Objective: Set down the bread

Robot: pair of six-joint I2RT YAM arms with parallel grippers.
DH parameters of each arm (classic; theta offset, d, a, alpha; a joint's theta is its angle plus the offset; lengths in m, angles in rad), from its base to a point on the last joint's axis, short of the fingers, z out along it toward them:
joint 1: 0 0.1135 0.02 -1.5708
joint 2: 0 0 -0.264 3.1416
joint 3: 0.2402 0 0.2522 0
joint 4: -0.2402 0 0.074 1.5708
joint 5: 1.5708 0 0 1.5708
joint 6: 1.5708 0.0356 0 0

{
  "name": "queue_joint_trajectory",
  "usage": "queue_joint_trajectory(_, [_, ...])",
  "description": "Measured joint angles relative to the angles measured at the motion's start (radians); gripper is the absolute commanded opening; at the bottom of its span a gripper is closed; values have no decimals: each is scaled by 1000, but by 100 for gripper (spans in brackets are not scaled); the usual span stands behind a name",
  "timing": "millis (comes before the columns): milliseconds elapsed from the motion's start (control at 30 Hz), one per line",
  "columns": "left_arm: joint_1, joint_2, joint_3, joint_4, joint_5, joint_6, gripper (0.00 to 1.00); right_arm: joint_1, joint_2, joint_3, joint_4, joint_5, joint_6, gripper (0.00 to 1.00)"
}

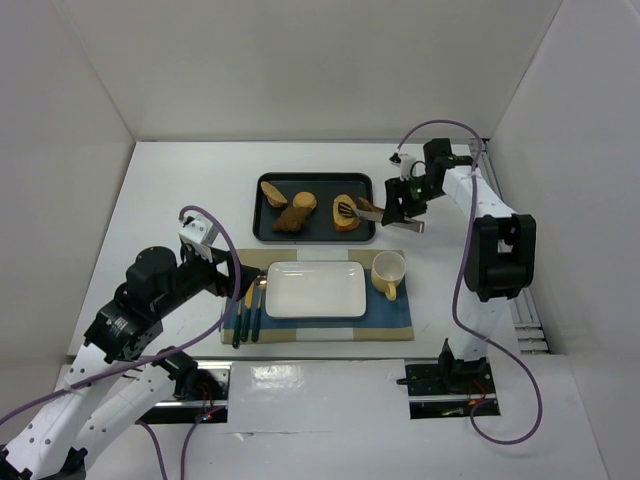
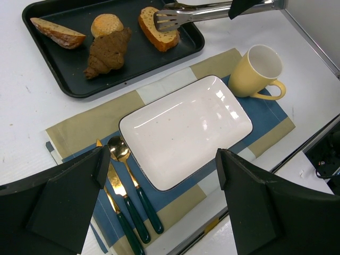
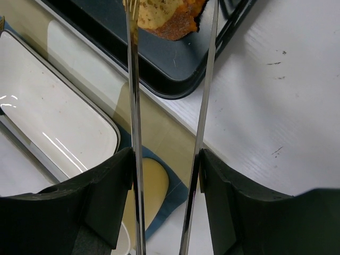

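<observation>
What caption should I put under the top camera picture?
Right gripper holds tongs at the bread on the black tray, with the white plate on the placemat.

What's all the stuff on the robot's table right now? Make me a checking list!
Surface: white table; placemat under plate, mug and cutlery.
Job's things: bread lies in the black tray; tongs reach over it.
Clutter: dark pastry, roll, another slice in the tray.
Grippers: right gripper clamps the tongs; left gripper open left of the plate.
Cables: purple cables loop off both arms.
Surroundings: white walls.
</observation>
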Motion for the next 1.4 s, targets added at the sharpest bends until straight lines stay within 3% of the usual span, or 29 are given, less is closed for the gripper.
queue_joint_trajectory(267, [0, -2, 0, 0, 0, 0, 100, 27, 47, 42, -27, -3, 0, 57])
queue_joint_trajectory(767, [0, -12, 0, 0, -1, 0, 100, 68, 73, 91, -69, -5, 3, 30])
queue_joint_trajectory(900, [0, -16, 0, 0, -1, 0, 100, 70, 73, 97, -81, -8, 3, 21])
queue_joint_trajectory(1067, [0, -16, 0, 0, -6, 0, 100, 70, 73, 114, -100, -25, -5, 1])
queue_joint_trajectory(1400, [0, -16, 0, 0, -8, 0, 100, 70, -26, 99, -101, -66, -42, 0])
